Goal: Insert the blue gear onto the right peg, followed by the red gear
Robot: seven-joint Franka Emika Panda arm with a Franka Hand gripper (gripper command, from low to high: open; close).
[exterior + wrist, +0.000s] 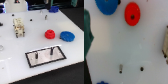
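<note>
The exterior view alone shows the grey plate (45, 56) with two upright pegs, the right peg (51, 50) vertical; neither gear is on it. The wrist view shows the red gear (132, 13) and blue gear (107, 5) lying flat side by side, well apart from the camera's centre. The gripper appears in neither view, so I cannot tell its opening or hold.

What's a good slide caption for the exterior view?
Red gear and blue gear lie side by side on the white table, beyond the two-peg plate.
</note>
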